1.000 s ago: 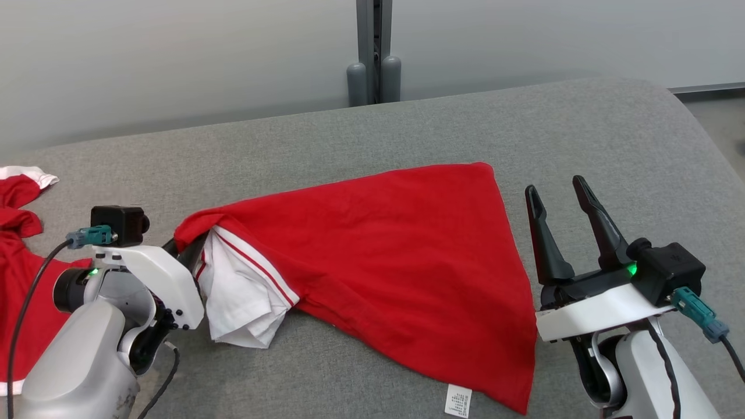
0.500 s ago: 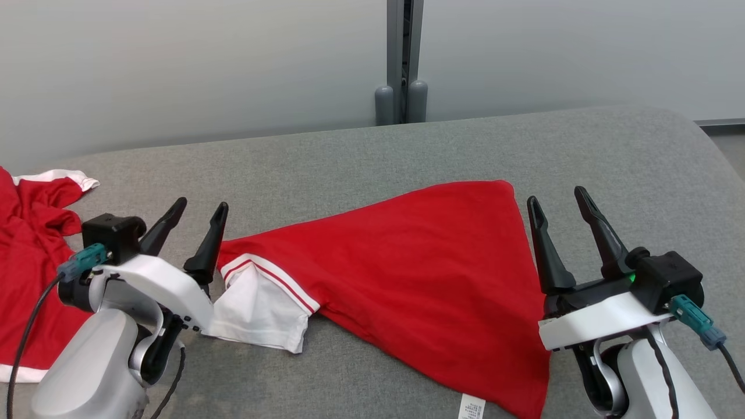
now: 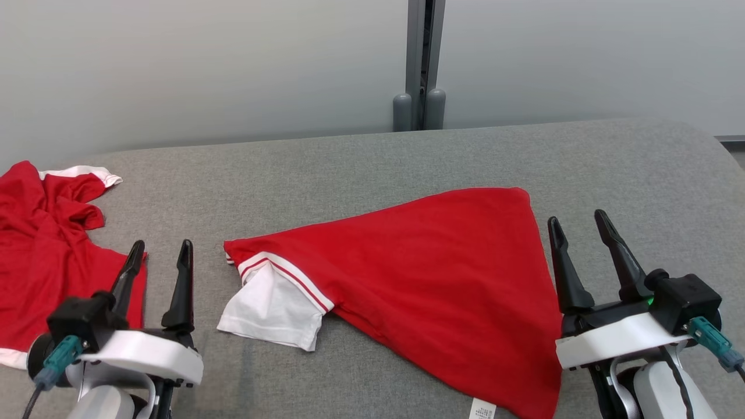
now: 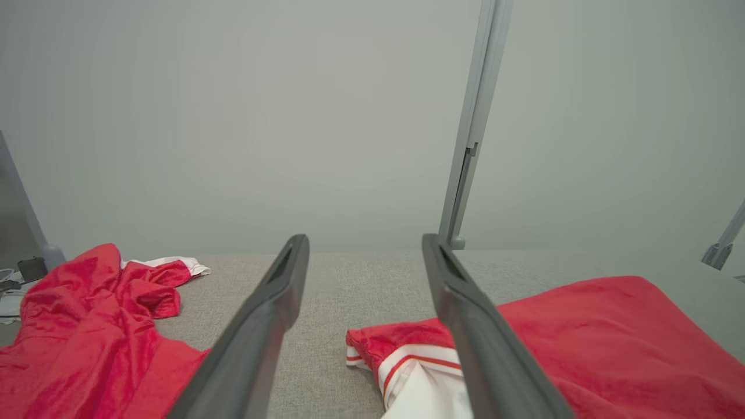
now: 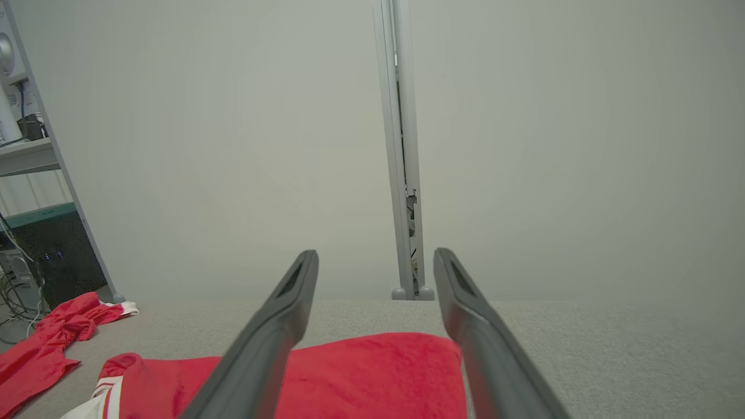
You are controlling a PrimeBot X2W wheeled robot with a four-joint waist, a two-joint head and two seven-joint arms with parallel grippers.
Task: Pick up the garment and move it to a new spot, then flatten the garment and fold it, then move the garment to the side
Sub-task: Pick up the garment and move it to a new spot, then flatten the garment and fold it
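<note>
The garment (image 3: 419, 273) is red and lies on the grey table (image 3: 349, 169) in a rough triangle, its white sleeve (image 3: 273, 308) with red stripes sticking out at the left end. My left gripper (image 3: 163, 244) stands open just left of that sleeve, apart from it, with nothing between its fingers. In the left wrist view the left gripper (image 4: 365, 238) points past the sleeve end of the garment (image 4: 611, 337). My right gripper (image 3: 575, 218) is open beside the garment's right edge. The right wrist view has the right gripper (image 5: 375, 254) above the garment (image 5: 366, 372).
A second, crumpled red garment (image 3: 41, 256) lies at the table's left edge, close to my left gripper. A grey post (image 3: 422, 64) rises behind the table. A white label (image 3: 482, 410) pokes out at the garment's near edge. Bare table stretches behind and right.
My left gripper has opened, let go of the garment's sleeve end and drawn back to the lower left. The sleeve end now lies flat. The camera has shifted too.
</note>
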